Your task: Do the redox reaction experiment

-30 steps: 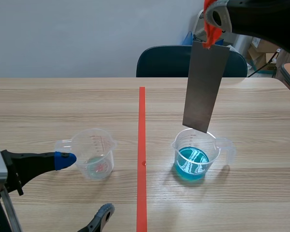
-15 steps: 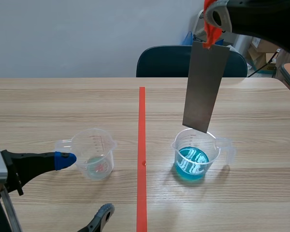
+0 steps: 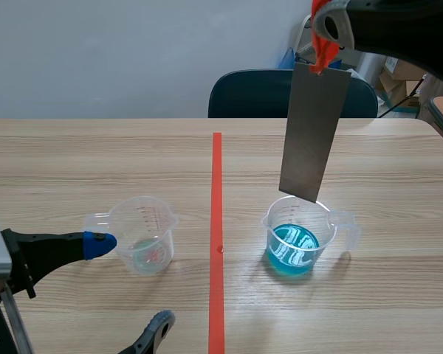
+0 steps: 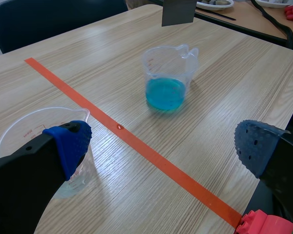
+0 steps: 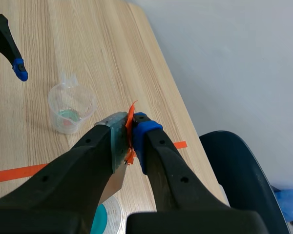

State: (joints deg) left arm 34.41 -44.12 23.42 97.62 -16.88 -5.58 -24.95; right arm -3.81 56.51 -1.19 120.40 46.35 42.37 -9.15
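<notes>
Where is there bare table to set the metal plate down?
Bare table lies beyond both cups, either side of the tape line, and right of the blue-liquid cup under the metal plate. Crowded: around the near-empty cup, beside the open left gripper.

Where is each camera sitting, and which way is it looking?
Scene view: between the arms, facing across the table to a chair; left gripper low, right gripper high, holding a metal strip.
Left wrist view: on the left arm, looking forward and down past its open fingers at the blue-liquid beaker.
Right wrist view: on the raised right arm, looking down past fingers shut on the strip at the clear beaker.
Shared: both beakers and the red tape line show in all three.
</notes>
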